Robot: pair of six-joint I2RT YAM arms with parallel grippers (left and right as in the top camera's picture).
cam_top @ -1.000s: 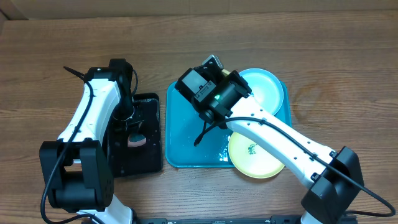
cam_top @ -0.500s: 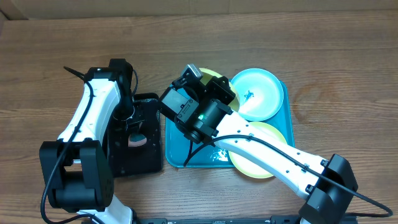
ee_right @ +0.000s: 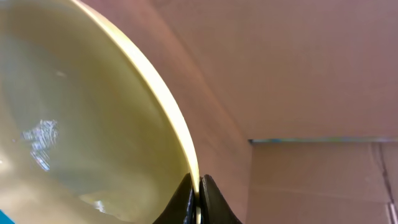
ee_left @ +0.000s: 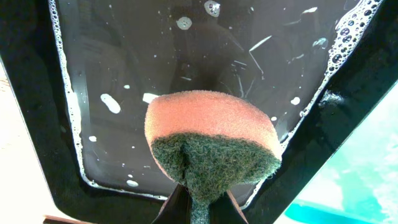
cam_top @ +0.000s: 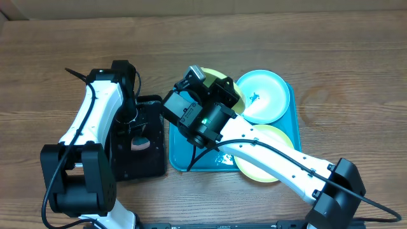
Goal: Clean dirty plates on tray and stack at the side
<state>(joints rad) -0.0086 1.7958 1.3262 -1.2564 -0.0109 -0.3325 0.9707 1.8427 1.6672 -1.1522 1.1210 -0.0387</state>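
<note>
Our right fingers [ee_right: 185,202] are pinched shut on the rim of a pale yellow-green plate [ee_right: 81,118]. The plate stands tilted, edge up, over the middle of the turquoise tray's far edge. The right arm reaches from the near right edge of the worktop [cam_top: 63,38] diagonally across the tray, wrist rolled sideways, a small green light showing on it.

Just beside the held plate, the light blue plate [cam_top: 267,95] lies flat in the tray's far right corner, with a dark teal smear near its centre. The second yellow-green plate [cam_top: 284,137] lies at the near right corner, partly under the arm.

Our left arm bends down over the black tray [ee_left: 31,124]. There the left fingers [ee_left: 177,211] clamp an orange-and-green sponge [ee_left: 211,134] above soapy water. We cannot tell whether the sponge touches it.
</note>
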